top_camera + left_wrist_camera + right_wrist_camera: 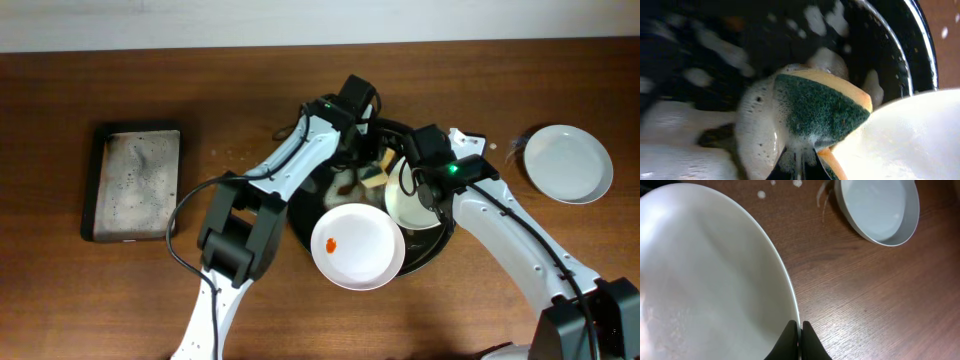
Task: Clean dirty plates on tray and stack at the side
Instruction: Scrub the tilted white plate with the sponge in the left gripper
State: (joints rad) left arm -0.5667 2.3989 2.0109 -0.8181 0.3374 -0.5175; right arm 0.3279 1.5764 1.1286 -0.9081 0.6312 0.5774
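Surface: a brown wooden table, with a strip of pale wall along its far edge.
Tray: the round black tray sits mid-table between the two arms. Its inside is wet and flecked with white suds.
Smeared plate: a white plate lies flat at the near side of the tray, overhanging the rim. It has a small orange smear left of its centre.
Held plate: a second white plate is tilted up on edge over the right part of the tray, just behind the smeared plate.
Set-aside plate: a third white plate rests flat on the bare table to the right, well apart from the tray, and shows no orange marks.
Sponge: a yellow sponge with a green scouring face is thick with foam. It sits low over the tray's far side, touching or almost touching the edge of the held plate.
Left gripper: the left gripper reaches into the tray from the far side. Its fingers are closed tight on the sponge, though foam hides most of them in the wrist view.
Right gripper: the right gripper pinches the rim of the held plate, its black fingertips nearly meeting on either face.
Side tray: a rectangular black tray lies far left, its floor a flat grey surface.
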